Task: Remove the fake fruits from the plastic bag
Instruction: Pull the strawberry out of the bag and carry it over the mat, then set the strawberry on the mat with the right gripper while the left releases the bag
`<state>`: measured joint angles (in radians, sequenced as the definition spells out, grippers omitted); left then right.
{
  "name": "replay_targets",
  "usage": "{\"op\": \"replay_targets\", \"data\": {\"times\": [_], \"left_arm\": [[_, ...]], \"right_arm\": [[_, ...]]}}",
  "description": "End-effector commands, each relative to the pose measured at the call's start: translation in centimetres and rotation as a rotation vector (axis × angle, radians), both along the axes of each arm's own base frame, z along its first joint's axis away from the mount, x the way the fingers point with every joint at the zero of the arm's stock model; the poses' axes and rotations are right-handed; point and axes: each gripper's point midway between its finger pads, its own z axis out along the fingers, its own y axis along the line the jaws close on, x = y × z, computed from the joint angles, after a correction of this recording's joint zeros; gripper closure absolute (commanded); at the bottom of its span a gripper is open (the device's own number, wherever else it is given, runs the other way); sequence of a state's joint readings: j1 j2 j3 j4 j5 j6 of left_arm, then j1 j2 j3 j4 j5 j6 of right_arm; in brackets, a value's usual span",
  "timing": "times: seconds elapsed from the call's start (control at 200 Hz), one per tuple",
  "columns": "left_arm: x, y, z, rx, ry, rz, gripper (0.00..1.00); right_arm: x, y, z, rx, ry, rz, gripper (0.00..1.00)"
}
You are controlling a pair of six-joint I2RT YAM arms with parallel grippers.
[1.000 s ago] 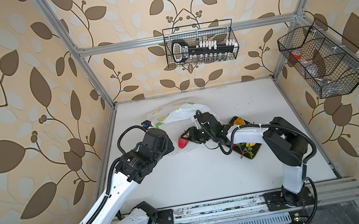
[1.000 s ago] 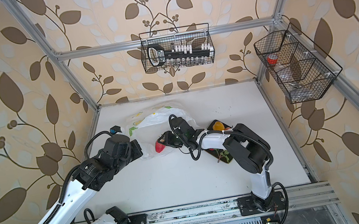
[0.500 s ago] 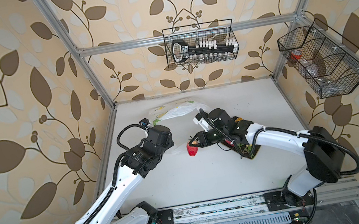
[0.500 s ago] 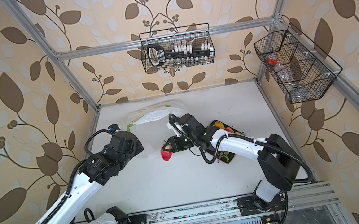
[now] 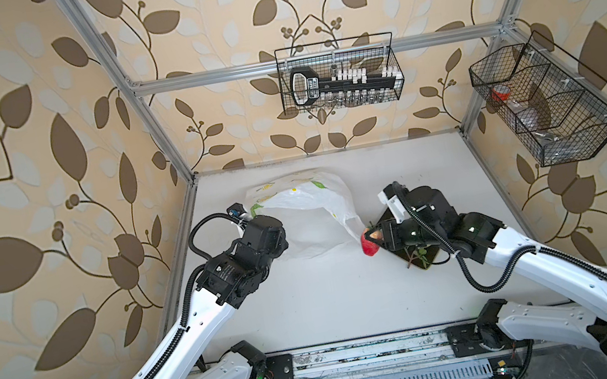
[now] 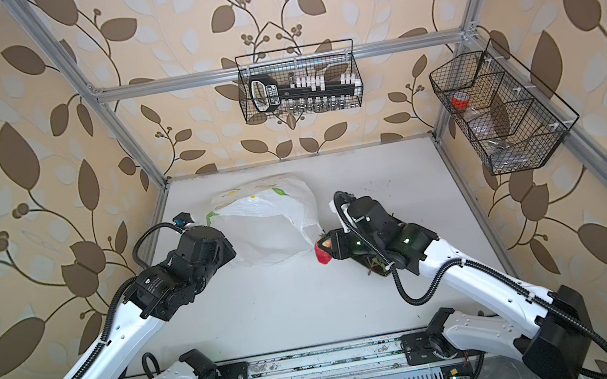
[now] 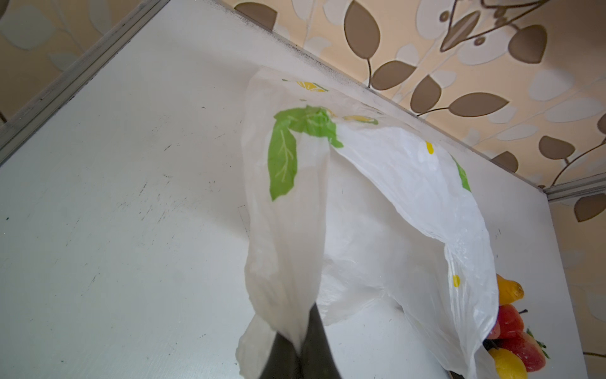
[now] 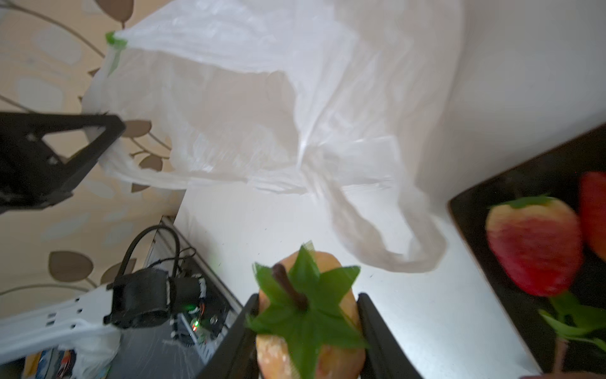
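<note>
Fig.: red fake fruit point(image 5: 370, 247) clamped by right gripper point(image 8: 308, 298), plastic bag point(image 7: 410, 183) by left gripper point(image 7: 300, 338); slippage risked by glossy skin

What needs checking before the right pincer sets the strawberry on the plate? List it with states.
1. Grip of right pincer on strawberry: ok.
2. Hold of left pincer on plastic bag: ok.
3. Held strawberry fully outside the bag: ok.
4. Bare spot on black plate: ok.
5. Loose bag handle clear of the plate: cannot tell.
</note>
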<state>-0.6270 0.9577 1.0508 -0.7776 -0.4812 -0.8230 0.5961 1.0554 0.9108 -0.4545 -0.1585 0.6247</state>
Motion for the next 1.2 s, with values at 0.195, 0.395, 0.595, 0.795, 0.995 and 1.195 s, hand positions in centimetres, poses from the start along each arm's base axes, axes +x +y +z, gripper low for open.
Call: {"op": "replay_targets", "data": {"times": [0.195, 0.395, 0.595, 0.795, 0.995, 1.195], "left_arm": [[-1.2, 1.0, -0.1, 0.004, 0.000, 0.007, 1.00], [-1.8, 0.3, -0.8, 0.005, 0.041, -0.058, 1.00], [-2.5, -0.4, -2.0, -0.001, 0.099, -0.110, 1.00], [-3.2, -0.6, -3.0, -0.005, 0.139, -0.132, 1.00], [-4.0, 0.7, -3.3, 0.007, 0.149, -0.089, 0.39], [-4.5, 2.2, -1.6, 0.033, 0.117, -0.041, 0.13]], "right_arm": [[5.6, -15.4, -3.1, -0.142, 0.060, -0.529, 0.73], [8.2, -17.4, -6.4, -0.192, 0.110, -0.559, 0.73], [8.3, -17.2, -10.2, -0.175, 0.200, -0.540, 0.73], [7.2, -16.7, -12.6, -0.136, 0.271, -0.523, 0.71], [6.9, -17.3, -12.4, -0.143, 0.264, -0.549, 0.45], [7.2, -19.1, -9.2, -0.190, 0.166, -0.593, 0.29]]}}
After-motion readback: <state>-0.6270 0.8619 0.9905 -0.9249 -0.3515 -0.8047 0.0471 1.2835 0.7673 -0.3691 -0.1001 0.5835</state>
